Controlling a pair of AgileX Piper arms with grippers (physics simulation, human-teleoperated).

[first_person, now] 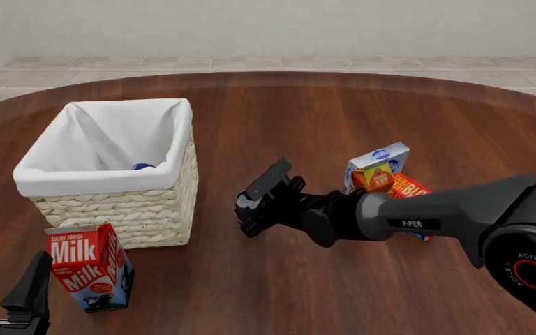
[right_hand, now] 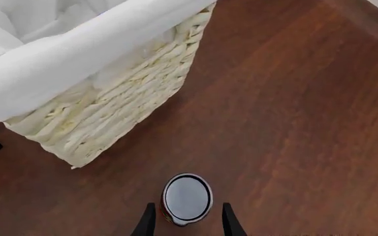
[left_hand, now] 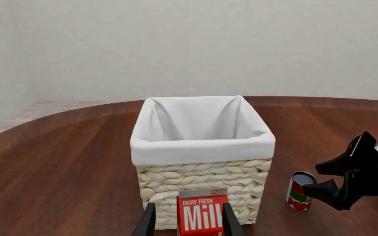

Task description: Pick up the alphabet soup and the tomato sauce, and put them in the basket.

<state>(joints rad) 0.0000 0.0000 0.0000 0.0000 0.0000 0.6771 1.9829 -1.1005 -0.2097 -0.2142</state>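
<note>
At your right gripper [right_hand: 187, 223]: jaws spread, tomato sauce [right_hand: 187, 198] upright between them, ungripped.
Left gripper [left_hand: 187, 223]: open, straddling milk carton [left_hand: 203, 213], farther off.
Basket [first_person: 179, 185]: ten o'clock from can.

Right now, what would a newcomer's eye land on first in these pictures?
First the basket, big and pale with its white liner, on the table's left side. Next the right claw, open, its fingers on either side of the tomato sauce, which stands upright to the right of the basket. Then the red milk carton, standing just in front of the basket.
</note>
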